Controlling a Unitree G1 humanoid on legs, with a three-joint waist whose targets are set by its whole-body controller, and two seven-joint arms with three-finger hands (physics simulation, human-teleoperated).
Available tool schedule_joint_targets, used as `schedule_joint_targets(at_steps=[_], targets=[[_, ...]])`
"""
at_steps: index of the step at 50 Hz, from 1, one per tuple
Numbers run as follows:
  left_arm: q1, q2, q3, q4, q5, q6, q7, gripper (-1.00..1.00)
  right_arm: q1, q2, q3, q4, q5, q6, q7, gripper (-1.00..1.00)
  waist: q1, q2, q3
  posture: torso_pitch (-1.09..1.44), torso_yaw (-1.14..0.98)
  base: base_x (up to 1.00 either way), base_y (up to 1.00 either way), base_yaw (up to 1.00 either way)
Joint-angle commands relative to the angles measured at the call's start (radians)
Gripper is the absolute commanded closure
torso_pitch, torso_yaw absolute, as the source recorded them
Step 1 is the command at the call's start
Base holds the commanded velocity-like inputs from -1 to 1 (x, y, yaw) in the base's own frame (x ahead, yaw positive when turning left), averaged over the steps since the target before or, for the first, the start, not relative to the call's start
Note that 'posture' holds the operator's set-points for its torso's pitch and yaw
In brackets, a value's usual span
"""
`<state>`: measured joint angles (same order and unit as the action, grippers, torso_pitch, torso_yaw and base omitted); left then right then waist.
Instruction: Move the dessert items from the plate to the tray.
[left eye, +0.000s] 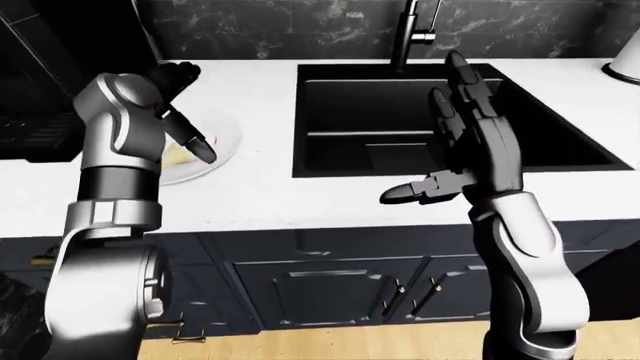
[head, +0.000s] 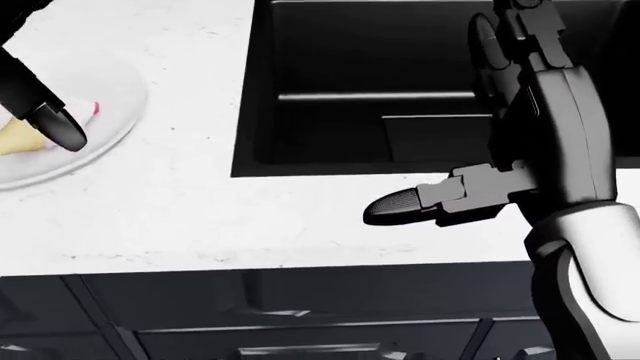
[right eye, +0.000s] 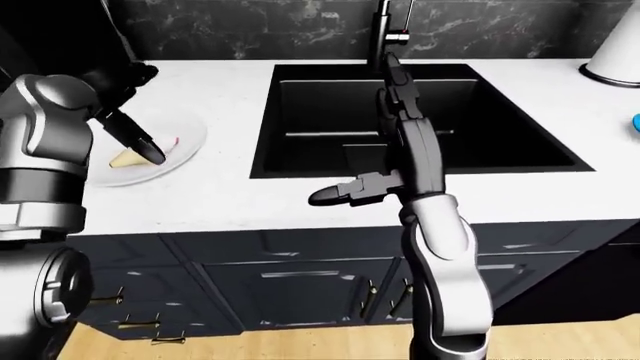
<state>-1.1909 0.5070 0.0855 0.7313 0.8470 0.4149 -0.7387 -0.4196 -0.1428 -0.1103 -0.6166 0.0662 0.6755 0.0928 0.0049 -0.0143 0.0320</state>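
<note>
A clear glass plate (head: 112, 105) lies on the white counter at the left of the head view. On it rests a pale yellow and pink dessert (head: 18, 139). My left hand (right eye: 140, 114) hovers open above the plate, and one black fingertip (head: 58, 126) points down just over the dessert without closing on it. My right hand (left eye: 432, 135) is open and empty, fingers upright over the black sink (left eye: 345, 154), thumb pointing left over the counter edge. No tray shows in any view.
A faucet (left eye: 406, 30) stands behind the sink. At the right edge of the right-eye view are a white vessel (right eye: 615, 51) and a small blue thing (right eye: 635, 120). Dark cabinet fronts (left eye: 330, 285) run below the counter.
</note>
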Motion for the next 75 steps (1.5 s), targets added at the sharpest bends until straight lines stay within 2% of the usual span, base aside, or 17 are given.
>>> schedule_joint_targets(at_steps=[1, 9, 15, 16, 20, 30, 44, 58, 73, 75], targets=[[-0.034, 0.020, 0.008, -0.022, -0.003, -0.029, 0.025, -1.00, -0.025, -0.003, -0.005, -0.024, 0.002, -0.032, -0.004, -1.00, 0.001, 0.004, -0.028, 0.00, 0.00, 0.00, 0.00, 0.00], [0.006, 0.031, 0.016, 0.030, -0.030, -0.051, 0.070, -0.98, -0.012, -0.002, -0.002, -0.020, 0.000, -0.046, -0.003, -1.00, 0.001, 0.007, -0.034, 0.00, 0.00, 0.00, 0.00, 0.00], [-0.012, 0.054, 0.016, 0.101, -0.041, -0.072, 0.106, -0.92, -0.003, 0.001, -0.001, -0.020, -0.002, -0.053, -0.001, -1.00, 0.001, 0.006, -0.038, 0.00, 0.00, 0.00, 0.00, 0.00], [-0.018, 0.057, 0.017, 0.118, -0.044, -0.076, 0.115, -0.85, -0.002, 0.001, 0.000, -0.019, -0.003, -0.055, -0.001, -1.00, 0.000, 0.006, -0.038, 0.00, 0.00, 0.00, 0.00, 0.00], [-0.035, 0.067, 0.010, 0.170, -0.042, -0.097, 0.142, -0.86, 0.002, 0.003, 0.001, -0.020, -0.005, -0.057, -0.001, -1.00, 0.000, 0.007, -0.040, 0.00, 0.00, 0.00, 0.00, 0.00], [-0.050, 0.068, -0.004, 0.222, -0.032, -0.126, 0.176, -0.73, 0.014, 0.009, 0.005, -0.025, -0.009, -0.061, 0.001, -1.00, -0.001, 0.009, -0.043, 0.00, 0.00, 0.00, 0.00, 0.00], [-0.056, 0.060, -0.010, 0.227, 0.018, -0.157, 0.188, -0.51, 0.023, 0.011, 0.002, -0.030, -0.008, -0.066, 0.006, -1.00, -0.003, 0.010, -0.041, 0.00, 0.00, 0.00, 0.00, 0.00], [-0.007, 0.065, -0.009, 0.201, 0.054, -0.173, 0.183, -0.47, 0.009, 0.006, 0.003, -0.032, -0.006, -0.054, 0.006, -1.00, -0.005, 0.012, -0.041, 0.00, 0.00, 0.00, 0.00, 0.00], [0.006, 0.071, -0.008, 0.205, 0.071, -0.185, 0.188, -0.32, 0.024, 0.008, 0.000, -0.050, -0.003, -0.052, 0.006, -1.00, -0.004, 0.013, -0.041, 0.00, 0.00, 0.00, 0.00, 0.00], [0.003, 0.070, -0.007, 0.216, 0.071, -0.190, 0.199, -0.23, 0.028, 0.009, 0.001, -0.043, -0.005, -0.062, 0.006, -1.00, -0.003, 0.013, -0.041, 0.00, 0.00, 0.00, 0.00, 0.00]])
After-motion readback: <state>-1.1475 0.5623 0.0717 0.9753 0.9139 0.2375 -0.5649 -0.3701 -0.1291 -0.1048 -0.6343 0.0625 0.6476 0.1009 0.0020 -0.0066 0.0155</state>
